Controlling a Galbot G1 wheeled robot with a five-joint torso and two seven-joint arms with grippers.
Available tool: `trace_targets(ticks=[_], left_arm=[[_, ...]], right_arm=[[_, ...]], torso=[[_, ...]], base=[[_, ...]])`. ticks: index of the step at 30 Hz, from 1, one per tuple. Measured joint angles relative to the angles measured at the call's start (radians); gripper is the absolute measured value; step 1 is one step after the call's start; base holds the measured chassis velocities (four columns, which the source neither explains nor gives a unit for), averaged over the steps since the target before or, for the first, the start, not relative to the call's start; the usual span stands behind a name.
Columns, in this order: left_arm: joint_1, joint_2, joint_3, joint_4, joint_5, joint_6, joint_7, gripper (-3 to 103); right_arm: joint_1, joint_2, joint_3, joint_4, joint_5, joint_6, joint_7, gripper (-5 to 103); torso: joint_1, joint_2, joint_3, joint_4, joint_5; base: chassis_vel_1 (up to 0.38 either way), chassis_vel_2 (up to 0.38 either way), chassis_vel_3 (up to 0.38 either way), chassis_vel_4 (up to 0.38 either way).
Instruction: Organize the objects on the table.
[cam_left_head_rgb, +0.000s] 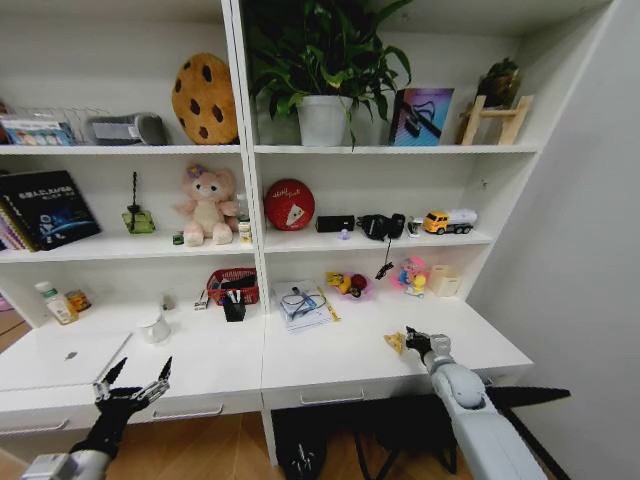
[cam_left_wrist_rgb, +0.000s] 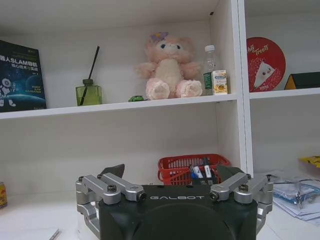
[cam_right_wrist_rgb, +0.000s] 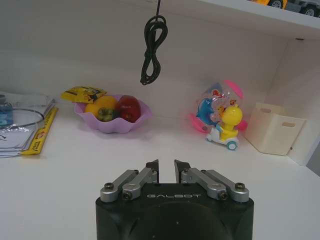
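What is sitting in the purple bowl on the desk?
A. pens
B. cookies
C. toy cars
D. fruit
D. The right wrist view shows the purple bowl holding fruit, one piece yellow-orange and one dark red, on the white desk beyond the right gripper.

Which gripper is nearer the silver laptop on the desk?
Left. The left gripper hovers open at the desk's front edge just beside the laptop; the right gripper sits far across the desk, by a small yellow item.
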Motion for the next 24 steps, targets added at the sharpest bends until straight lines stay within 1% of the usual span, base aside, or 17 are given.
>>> trace_targets(ticks=[1, 2, 3, 4, 6, 7, 10, 11, 13, 15, 17, 18, 19, 20, 22, 23, 24], left_arm=[[0.0, 0.0, 0.0, 0.0, 0.0, 0.0, 0.0, 100], [0.0, 0.0, 0.0, 0.0, 0.0, 0.0, 0.0, 100], [0.0, 0.0, 0.0, 0.0, 0.0, 0.0, 0.0, 100], [0.0, 0.0, 0.0, 0.0, 0.0, 0.0, 0.0, 100], [0.0, 0.0, 0.0, 0.0, 0.0, 0.0, 0.0, 100], [0.0, 0.0, 0.0, 0.0, 0.0, 0.0, 0.0, 100], [0.0, 0.0, 0.0, 0.0, 0.0, 0.0, 0.0, 100], [0.0, 0.0, 0.0, 0.0, 0.0, 0.0, 0.0, 100], [0.0, 0.0, 0.0, 0.0, 0.0, 0.0, 0.0, 100], [0.0, 0.0, 0.0, 0.0, 0.0, 0.0, 0.0, 100], [0.0, 0.0, 0.0, 0.0, 0.0, 0.0, 0.0, 100], [0.0, 0.0, 0.0, 0.0, 0.0, 0.0, 0.0, 100], [0.0, 0.0, 0.0, 0.0, 0.0, 0.0, 0.0, 100], [0.0, 0.0, 0.0, 0.0, 0.0, 0.0, 0.0, 100], [0.0, 0.0, 0.0, 0.0, 0.0, 0.0, 0.0, 100], [0.0, 0.0, 0.0, 0.0, 0.0, 0.0, 0.0, 100], [0.0, 0.0, 0.0, 0.0, 0.0, 0.0, 0.0, 100]], right_arm=[[-0.017, 0.004, 0.003, 0.018, 0.001, -0.001, 0.0, 23], [-0.023, 0.009, 0.003, 0.022, 0.003, -0.005, 0.001, 23], [-0.026, 0.018, 0.003, 0.018, 0.004, -0.007, 0.002, 28], [-0.026, 0.018, 0.003, 0.018, 0.004, -0.007, 0.002, 28], [-0.017, 0.04, -0.004, -0.022, -0.001, -0.006, 0.004, 40], [-0.017, 0.04, -0.004, -0.022, -0.001, -0.006, 0.004, 40], [0.009, 0.06, -0.018, -0.066, -0.003, -0.005, 0.006, 56], [0.009, 0.06, -0.018, -0.066, -0.003, -0.005, 0.006, 56], [0.027, 0.066, -0.024, -0.092, -0.008, -0.005, 0.006, 66], [0.035, 0.067, -0.025, -0.101, -0.011, -0.004, 0.005, 66], [0.046, 0.067, -0.028, -0.115, -0.012, -0.004, 0.005, 80], [0.049, 0.068, -0.028, -0.121, -0.012, -0.004, 0.005, 78], [0.05, 0.068, -0.029, -0.123, -0.013, -0.004, 0.005, 73], [0.05, 0.068, -0.029, -0.123, -0.013, -0.004, 0.005, 73], [0.05, 0.069, -0.029, -0.128, -0.013, -0.004, 0.005, 61], [0.05, 0.069, -0.029, -0.128, -0.013, -0.004, 0.005, 61], [0.05, 0.07, -0.029, -0.13, -0.013, -0.004, 0.005, 56]], torso=[[0.0, 0.0, 0.0, 0.0, -0.0001], [0.0, 0.0, 0.0, -0.0001, 0.0], [0.0, 0.0, 0.0, -0.0001, -0.0001], [0.0, 0.0, 0.0, -0.0001, -0.0001], [0.0, 0.0, 0.0, 0.0, 0.0004], [0.0, 0.0, 0.0, 0.0, 0.0004], [0.0, 0.0, 0.0, 0.0002, 0.0001], [0.0, 0.0, 0.0, 0.0002, 0.0001], [0.0, 0.0, 0.0, 0.0002, 0.0002], [0.0, 0.0, 0.0, 0.0002, 0.0002], [0.0, 0.0, 0.0, 0.0002, 0.0002], [0.0, 0.0, 0.0, 0.0002, 0.0002], [0.0, 0.0, 0.0, 0.0002, 0.0001], [0.0, 0.0, 0.0, 0.0002, 0.0001], [0.0, 0.0, 0.0, 0.0001, 0.0001], [0.0, 0.0, 0.0, 0.0001, 0.0001], [0.0, 0.0, 0.0, 0.0001, 0.0001]], base=[[0.0, 0.0, 0.0, 0.0], [0.0, 0.0, 0.0, 0.0], [0.0, 0.0, 0.0, 0.0], [0.0, 0.0, 0.0, 0.0], [0.0, 0.0, 0.0, 0.0], [0.0, 0.0, 0.0, 0.0], [0.0, 0.0, 0.0, 0.0], [0.0, 0.0, 0.0, 0.0], [0.0, 0.0, 0.0, 0.0], [0.0, 0.0, 0.0, 0.0], [0.0, 0.0, 0.0, 0.0], [0.0, 0.0, 0.0, 0.0], [0.0, 0.0, 0.0, 0.0], [0.0, 0.0, 0.0, 0.0], [0.0, 0.0, 0.0, 0.0], [0.0, 0.0, 0.0, 0.0], [0.0, 0.0, 0.0, 0.0]])
